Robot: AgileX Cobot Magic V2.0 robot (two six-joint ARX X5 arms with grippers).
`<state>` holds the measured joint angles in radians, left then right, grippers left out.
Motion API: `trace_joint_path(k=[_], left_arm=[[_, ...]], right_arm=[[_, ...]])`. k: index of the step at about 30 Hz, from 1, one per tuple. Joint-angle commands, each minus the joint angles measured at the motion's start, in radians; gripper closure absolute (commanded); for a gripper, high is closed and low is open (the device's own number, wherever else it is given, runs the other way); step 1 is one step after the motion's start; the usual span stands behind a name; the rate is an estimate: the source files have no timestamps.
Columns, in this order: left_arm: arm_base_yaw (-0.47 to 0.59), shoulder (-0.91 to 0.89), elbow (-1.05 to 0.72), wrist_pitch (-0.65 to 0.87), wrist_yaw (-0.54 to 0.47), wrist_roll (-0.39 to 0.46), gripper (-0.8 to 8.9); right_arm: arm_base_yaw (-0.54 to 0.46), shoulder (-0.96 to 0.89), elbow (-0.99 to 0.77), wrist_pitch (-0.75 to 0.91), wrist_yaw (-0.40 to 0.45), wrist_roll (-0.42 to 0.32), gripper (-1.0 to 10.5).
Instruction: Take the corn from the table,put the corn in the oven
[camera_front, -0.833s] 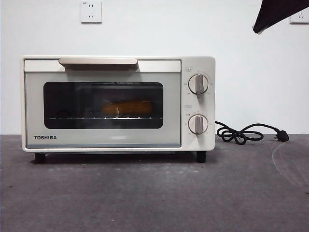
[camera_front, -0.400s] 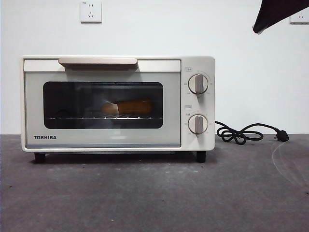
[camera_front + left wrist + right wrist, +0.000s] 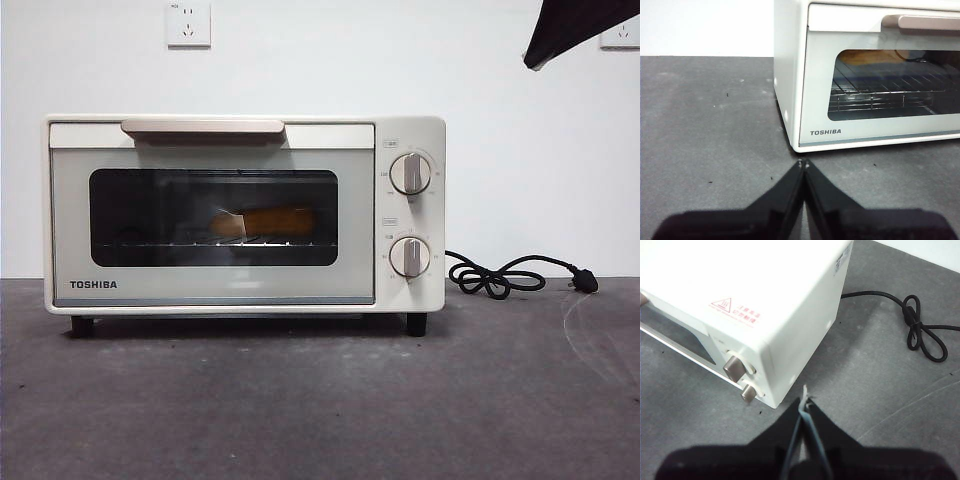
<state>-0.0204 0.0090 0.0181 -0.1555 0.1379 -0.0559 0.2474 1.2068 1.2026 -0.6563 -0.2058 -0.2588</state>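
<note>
The cream-white TOSHIBA oven (image 3: 245, 215) stands on the dark grey table (image 3: 320, 400) with its door closed. Through the dark glass I see the yellow-orange corn (image 3: 265, 222) lying on the wire rack inside. My left gripper (image 3: 803, 164) is shut and empty, low over the table just off the oven's (image 3: 865, 75) front left corner. High above the table beside the oven's (image 3: 740, 300) knob side, my right gripper (image 3: 805, 400) is also shut with nothing in it; only a black tip (image 3: 575, 30) shows at the front view's top right corner.
The black cord (image 3: 510, 275) lies coiled on the table right of the oven, its knot also seen as cord (image 3: 920, 330) from the right wrist. Two knobs (image 3: 410, 173) sit on the oven's right panel. A wall with sockets (image 3: 188, 24) stands behind.
</note>
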Motion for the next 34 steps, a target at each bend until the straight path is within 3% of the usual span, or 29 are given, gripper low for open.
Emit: trace_joint_path(k=[1,9,11,13,21,26,31,34], left_arm=[[0.002,0.0,-0.008,0.007,-0.004,0.005,8.17],[0.002,0.001,-0.008,0.007,-0.004,0.005,8.17],[0.002,0.002,-0.008,0.007,-0.004,0.005,8.17],[0.002,0.003,-0.008,0.007,-0.004,0.005,8.17],[0.002,0.006,-0.008,0.007,-0.004,0.005,8.17],[0.002,0.006,-0.008,0.007,-0.004,0.005,8.17],[0.002,0.006,-0.008,0.007,-0.004,0.005,8.17],[0.002,0.006,-0.008,0.007,-0.004,0.005,8.17]], right_arm=[[0.0,0.004,0.001,0.006,0.002,-0.004,9.5],[-0.001,-0.001,0.001,0.006,0.026,-0.007,9.5],[-0.008,-0.013,0.001,0.004,0.07,-0.073,9.5],[-0.028,-0.033,0.0,-0.011,0.095,-0.092,9.5],[-0.258,-0.239,-0.1,0.005,0.079,0.017,9.5],[-0.378,-0.446,-0.329,0.208,0.048,0.058,9.5],[-0.393,-0.656,-0.639,0.51,0.038,0.064,9.5],[-0.393,-0.762,-0.806,0.652,0.044,0.114,9.5]])
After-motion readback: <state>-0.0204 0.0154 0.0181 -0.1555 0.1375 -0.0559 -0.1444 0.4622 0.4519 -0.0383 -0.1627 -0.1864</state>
